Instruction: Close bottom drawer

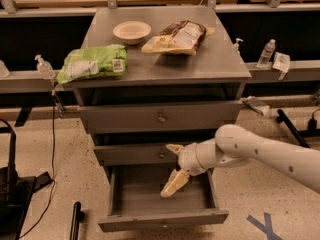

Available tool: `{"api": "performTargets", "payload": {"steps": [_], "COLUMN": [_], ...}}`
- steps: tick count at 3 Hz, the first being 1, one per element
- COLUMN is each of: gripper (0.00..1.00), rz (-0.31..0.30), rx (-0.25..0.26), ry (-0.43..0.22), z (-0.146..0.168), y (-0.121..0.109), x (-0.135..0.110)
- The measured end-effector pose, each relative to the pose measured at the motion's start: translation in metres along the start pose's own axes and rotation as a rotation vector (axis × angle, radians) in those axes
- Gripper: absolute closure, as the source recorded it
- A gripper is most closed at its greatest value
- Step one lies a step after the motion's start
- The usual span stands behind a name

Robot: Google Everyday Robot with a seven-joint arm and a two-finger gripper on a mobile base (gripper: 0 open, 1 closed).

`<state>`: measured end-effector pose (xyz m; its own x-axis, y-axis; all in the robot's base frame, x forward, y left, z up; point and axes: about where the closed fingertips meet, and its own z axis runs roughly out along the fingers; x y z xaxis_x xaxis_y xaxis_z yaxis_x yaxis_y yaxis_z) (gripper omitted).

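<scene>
The bottom drawer [163,219] of the grey cabinet stands pulled far out. Its narrow front panel faces me at the bottom of the view and its shallow grey box is empty. My gripper [173,167] reaches in from the right on a white arm [260,154]. It hangs over the open drawer box, just in front of the middle drawer front [150,154]. Its cream fingers are spread: one fingertip [174,148] is up by the middle drawer's knob, the other [171,184] points down into the box. It holds nothing.
The top drawer is partly open. On the cabinet top lie a green bag [92,62], a white bowl [132,32] and a brown-and-yellow bag [178,36]. A black stand [12,194] and cable are at left; blue floor tape [265,226] is at right.
</scene>
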<state>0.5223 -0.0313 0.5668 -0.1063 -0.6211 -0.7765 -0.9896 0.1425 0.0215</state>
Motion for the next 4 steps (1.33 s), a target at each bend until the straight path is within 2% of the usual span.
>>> {"api": "performTargets", "payload": {"steps": [1, 2, 3, 4], "gripper": [0.0, 0.0, 0.0, 0.0], "rz": [0.067, 0.067, 0.086, 0.093], "rx": [-0.016, -0.016, 0.004, 0.057], "ry": [-0.018, -0.018, 0.057, 0.158], "z": [0.043, 0.043, 0.049, 0.047], "y": [-0.001, -0.001, 0.003, 0.02], "x": [0.037, 0.037, 0.074, 0.135]}}
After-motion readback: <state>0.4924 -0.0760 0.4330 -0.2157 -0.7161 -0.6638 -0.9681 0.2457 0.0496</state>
